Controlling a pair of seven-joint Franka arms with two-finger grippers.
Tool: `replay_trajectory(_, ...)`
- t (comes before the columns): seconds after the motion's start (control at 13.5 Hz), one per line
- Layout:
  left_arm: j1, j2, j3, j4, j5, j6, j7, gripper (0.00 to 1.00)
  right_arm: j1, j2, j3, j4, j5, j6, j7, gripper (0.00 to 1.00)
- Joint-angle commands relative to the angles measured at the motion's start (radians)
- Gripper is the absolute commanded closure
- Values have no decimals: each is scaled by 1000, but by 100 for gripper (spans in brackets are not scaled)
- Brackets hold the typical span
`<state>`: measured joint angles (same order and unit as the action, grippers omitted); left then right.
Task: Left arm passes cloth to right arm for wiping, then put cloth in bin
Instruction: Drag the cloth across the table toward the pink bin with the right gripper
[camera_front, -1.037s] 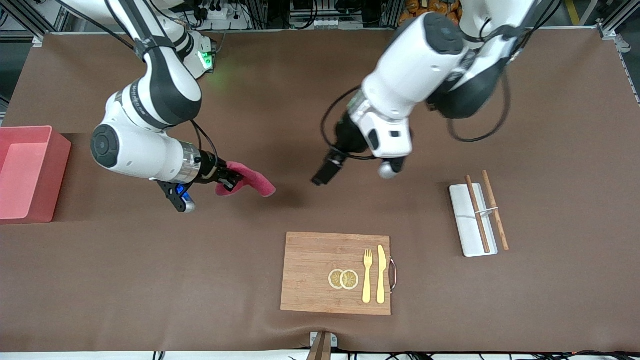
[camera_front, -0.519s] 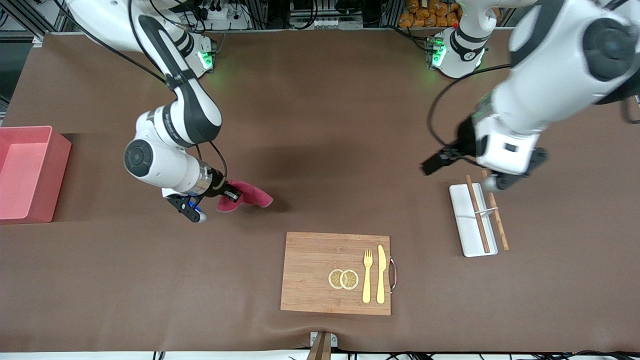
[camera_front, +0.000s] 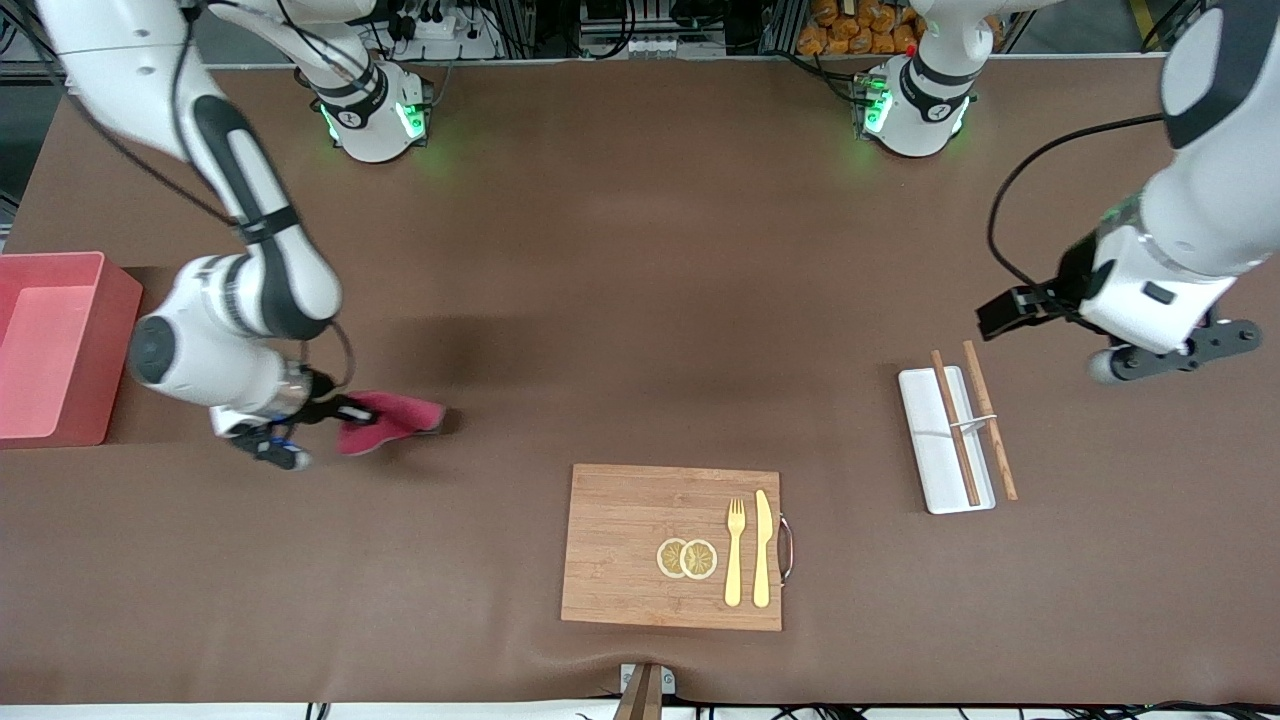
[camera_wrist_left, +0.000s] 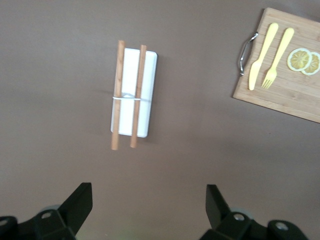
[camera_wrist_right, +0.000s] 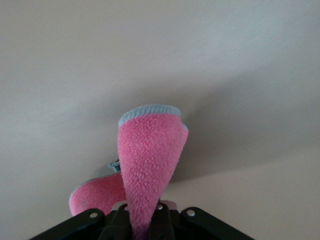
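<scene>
A: How is the cloth (camera_front: 385, 420) expected to handle?

B: It is judged light, soft and limp. In the right wrist view a fuzzy fold (camera_wrist_right: 150, 165) is seen drooping away from the jaws, so no shape of its own would be kept. Slipping seems unlikely, since the pile gives grip, and nothing about it is fragile.

A: Where is it, and where is it held?

B: In the front view it is found at middle left of the frame, low over the brown table (camera_front: 620, 300), pinched at one end by the right gripper (camera_front: 345, 412), whose jaws are closed on it. An end or a bunched edge is judged the best hold, as the rest can then trail flat for wiping.

A: And the left gripper (camera_front: 1160, 365)?

B: It is seen at the upper right edge of the front view, above the table beside the white tray (camera_front: 940, 470), and is still drawing away to the right. Its jaws are spread wide with nothing between them, as shown low in the left wrist view (camera_wrist_left: 147, 210).

A: What is counted?

B: One cloth and one pink bin (camera_front: 55, 345) at the left edge of the frame. One cutting board (camera_front: 640, 520) at lower centre, on which two lemon slices (camera_front: 686, 558), one fork (camera_front: 735, 550) and one knife (camera_front: 762, 545) are laid. One tray, with two wooden sticks (camera_front: 975, 420) across it. Two arms.
</scene>
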<state>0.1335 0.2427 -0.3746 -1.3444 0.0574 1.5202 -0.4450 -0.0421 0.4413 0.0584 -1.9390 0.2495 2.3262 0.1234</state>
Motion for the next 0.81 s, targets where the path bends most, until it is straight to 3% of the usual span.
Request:
replay_trajectory(0.0,24,-25,-10,-29,19,-2,34,0,-146,36,24,38,-99,7,-224,100)
replay_trajectory(0.22,40,-31,-10,-29,21,-2,35,0,-258,51,23,93,-201,5,-465,100)
replay_trajectory(0.59,72,-82,-17,-45,12,-5,81,0,-288,43,26,259,-580,-123,-602,100)
replay_trajectory(0.74,58,-123,21,-85,7,-5,136,0,-268,59,32,240,-569,-114,-572,100)
